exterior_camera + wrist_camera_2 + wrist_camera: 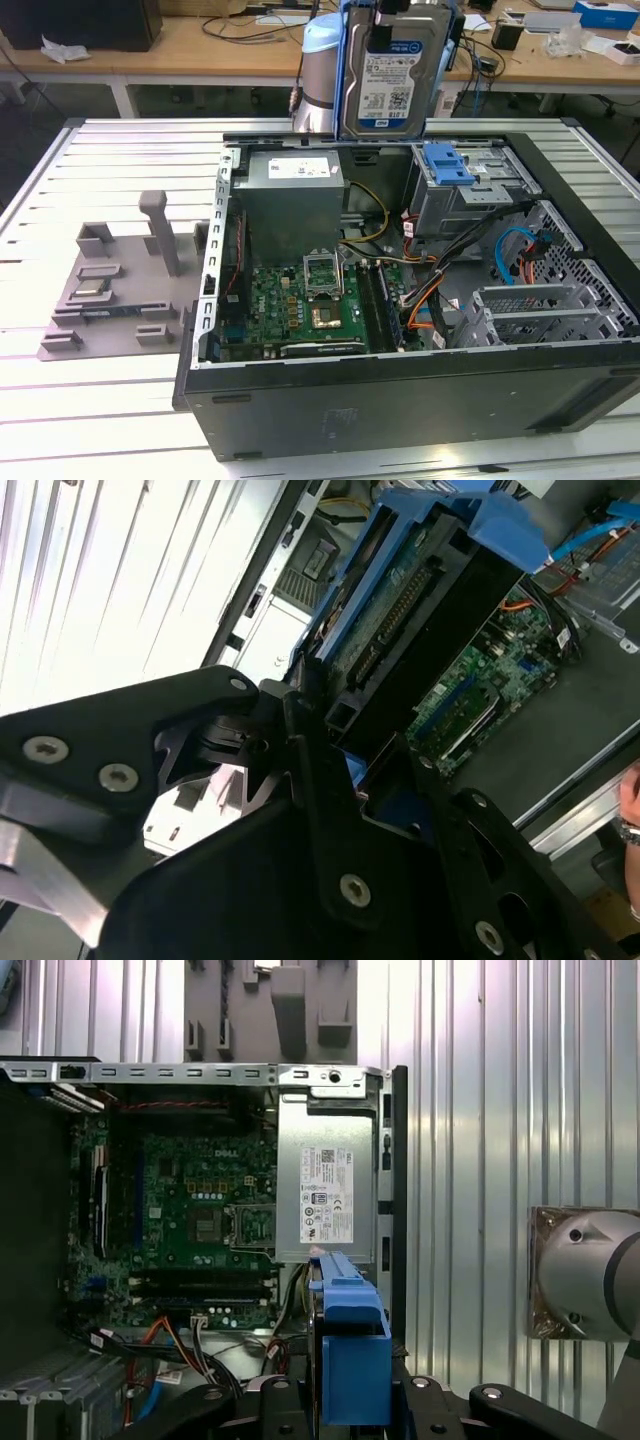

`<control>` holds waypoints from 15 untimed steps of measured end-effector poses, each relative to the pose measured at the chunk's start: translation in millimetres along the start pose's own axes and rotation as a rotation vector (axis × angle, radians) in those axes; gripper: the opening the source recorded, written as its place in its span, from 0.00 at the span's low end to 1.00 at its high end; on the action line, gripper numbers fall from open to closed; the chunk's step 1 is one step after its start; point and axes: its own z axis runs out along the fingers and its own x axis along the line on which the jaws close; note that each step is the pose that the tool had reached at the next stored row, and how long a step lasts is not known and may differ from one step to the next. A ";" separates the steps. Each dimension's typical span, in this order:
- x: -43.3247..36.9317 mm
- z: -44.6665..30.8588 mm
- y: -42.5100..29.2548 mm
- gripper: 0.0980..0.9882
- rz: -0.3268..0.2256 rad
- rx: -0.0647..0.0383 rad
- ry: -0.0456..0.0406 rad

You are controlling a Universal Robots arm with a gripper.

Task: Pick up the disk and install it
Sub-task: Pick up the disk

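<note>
Above the far edge of the counter (pixel 120 140), over the far wall of the open computer case (pixel 400 400), you have the disk (pixel 385 75) hanging clear, touching nothing but the gripper (pixel 350 1397). The gripper is clamped on it from above, its jaws closed against the blue bracket (pixel 350 1345) that frames the drive.

The disk's long axis runs straight down from the gripper toward the case, upright, with its broad labelled face turned to the exterior camera. I judge this to be the relation that matters: the grey drive cage (pixel 470 200) with the bright-blue latch plate (pixel 447 165) sits below the disk and off to the exterior view's right, near it but not directly under it.

As for writing, the disk carries a blue-and-white label with fine print and code blocks. The power supply (pixel 295 185), beside the cage toward the exterior view's left, bears a white sticker. Nearer the counter's front edge lies the green motherboard (pixel 300 300). A grey fixture tray (pixel 110 290) rests right beside the case, toward the counter's left edge in the exterior view.
</note>
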 end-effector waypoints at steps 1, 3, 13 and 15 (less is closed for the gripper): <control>2.1 0.6 0.0 0.30 0.000 0.000 0.0003; 7.1 1.7 0.0 0.30 0.000 0.000 0.0003; 31.1 2.2 0.5 0.30 0.000 0.000 0.0002; 36.1 2.2 0.5 0.30 0.000 0.000 0.0001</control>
